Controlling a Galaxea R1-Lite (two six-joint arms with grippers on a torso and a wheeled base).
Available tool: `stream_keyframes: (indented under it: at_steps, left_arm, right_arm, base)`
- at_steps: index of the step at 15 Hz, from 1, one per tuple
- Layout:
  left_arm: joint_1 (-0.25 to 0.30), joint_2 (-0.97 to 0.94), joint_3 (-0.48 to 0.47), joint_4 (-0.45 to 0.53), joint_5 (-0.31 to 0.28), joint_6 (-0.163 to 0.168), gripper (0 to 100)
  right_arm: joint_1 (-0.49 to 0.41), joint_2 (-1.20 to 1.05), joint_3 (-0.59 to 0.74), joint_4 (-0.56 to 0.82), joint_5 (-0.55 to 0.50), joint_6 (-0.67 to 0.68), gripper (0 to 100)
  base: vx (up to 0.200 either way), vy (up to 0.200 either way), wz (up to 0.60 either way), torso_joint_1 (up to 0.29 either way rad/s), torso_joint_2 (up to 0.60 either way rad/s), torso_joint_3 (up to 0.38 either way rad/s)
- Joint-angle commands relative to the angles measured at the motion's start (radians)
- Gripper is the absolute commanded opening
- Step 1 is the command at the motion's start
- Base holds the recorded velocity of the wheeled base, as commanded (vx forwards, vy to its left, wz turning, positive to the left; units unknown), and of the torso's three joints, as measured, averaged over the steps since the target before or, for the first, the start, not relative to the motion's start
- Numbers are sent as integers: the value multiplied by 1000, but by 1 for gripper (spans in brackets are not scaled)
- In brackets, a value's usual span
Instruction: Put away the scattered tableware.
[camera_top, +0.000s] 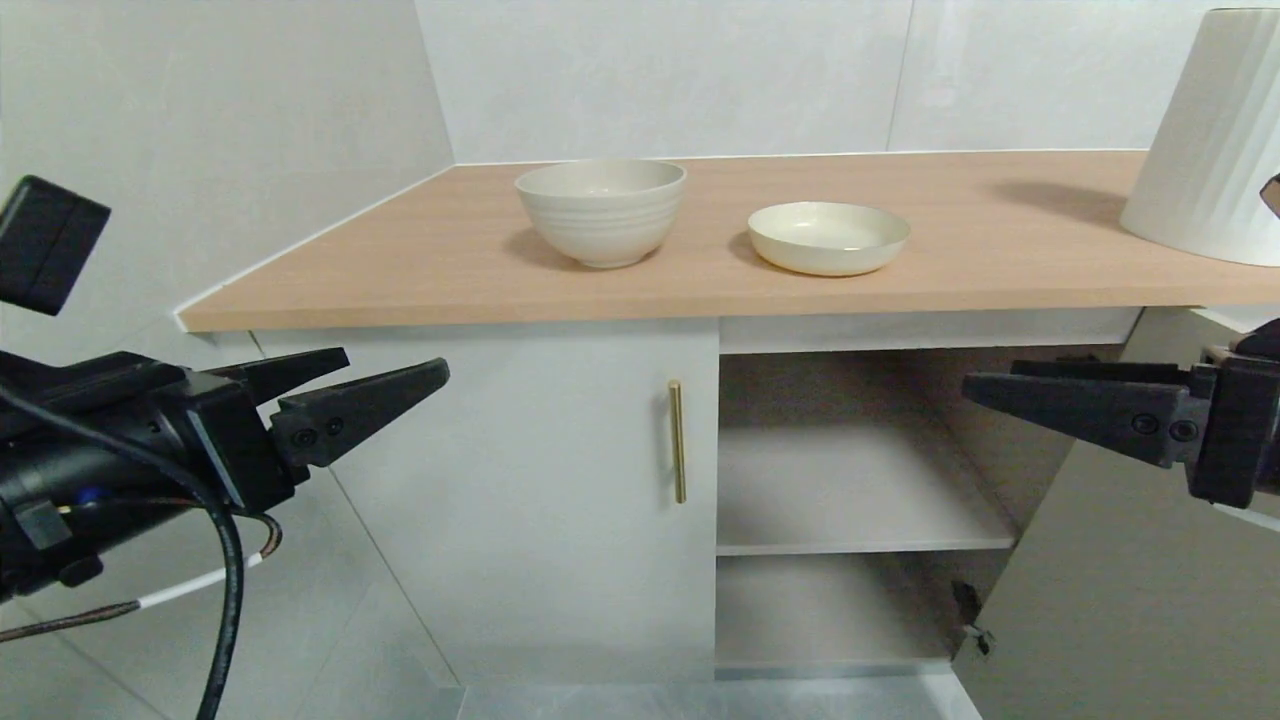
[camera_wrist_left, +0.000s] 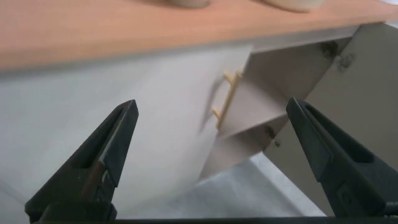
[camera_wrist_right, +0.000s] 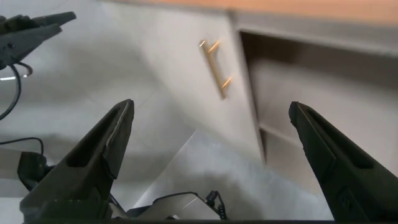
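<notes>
well, the left gripper (camera_top: 396, 362) is hanging at the far left, out in front of the cabinet and lower than the counter (camera_top: 1000, 250), its jaws spreading wide and holding nothing. just to its right the closed door (camera_top: 540, 480) is covering the cabinet's left half, with a slim brass handle (camera_top: 677, 441) standing upright along the door's right edge. above that door, on the wooden counter, the bowl (camera_top: 601, 212) is sitting upright, deep and pale with faint rings around its wall. to the bowl's right, near it but not touching, the plate (camera_top: 828, 237) is resting flat, shallow and cream, roughly over the seam between the closed half and the open half. below the plate the right half of the cabinet is standing open, and a white shelf (camera_top: 850, 490) is dividing it into an upper and a lower compartment. further right the right gripper (camera_top: 985, 378) is hovering in front of the upper compartment's right side, pointing toward the left, its jaws also spreading wide with nothing between them. past it the open door (camera_top: 1130, 600) is swinging out toward the camera, and up on the counter's right end a white ribbed object (camera_top: 1210, 150) is standing well apart from the plate.
</notes>
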Motion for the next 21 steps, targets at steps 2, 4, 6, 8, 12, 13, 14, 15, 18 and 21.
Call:
stream_keyframes:
  at_steps: [2, 4, 6, 8, 12, 13, 14, 15, 18, 21]
  left_arm:
    - [0, -12, 2, -2, -1, -1, 100]
    - [0, -10, 2, -2, -1, -3, 100]
    - [0, -10, 2, -2, -1, -4, 100]
    - [0, -9, 2, 0, -1, -4, 100]
    - [0, -4, 1, 9, -1, -33, 100]
    - [0, -4, -1, 9, -1, -38, 100]
    - [0, -4, 1, 10, -3, -39, 100]
    - [0, -1, -1, 10, -3, -39, 100]
    - [0, 20, 5, 9, -3, -41, 100]
    - [0, 22, 5, 9, -3, -53, 100]
  right_arm:
    - [0, -25, 20, -20, 2, 4, 100]
    - [0, -39, 37, -37, 2, 0, 100]
    - [-1, -42, 51, -54, 4, -19, 100]
    - [0, -41, 56, -57, 5, -28, 100]
    - [-1, -31, 57, -57, 5, -40, 100]
    - [-1, -28, 56, -57, 4, -40, 100]
    - [-3, -25, 56, -57, 4, -40, 100]
    - [-4, -22, 56, -57, 4, -40, 100]
    - [-18, -5, 56, -59, 2, -42, 100]
    - [-20, 2, 56, -60, 2, -42, 100]
  base:
    - [0, 0, 0, 0, 0, 0]
    - [0, 0, 0, 0, 0, 0]
    - [0, 0, 0, 0, 0, 0]
    - [0, 0, 0, 0, 0, 0]
    - [0, 0, 0, 31, -160, -124]
    - [0, 0, 0, 95, -144, -281]
    - [0, 0, 0, 110, -286, -305]
    - [0, 0, 0, 139, -510, -325]
    - [0, 0, 0, 119, -527, -307]
    - [0, 0, 0, 168, -470, -302]
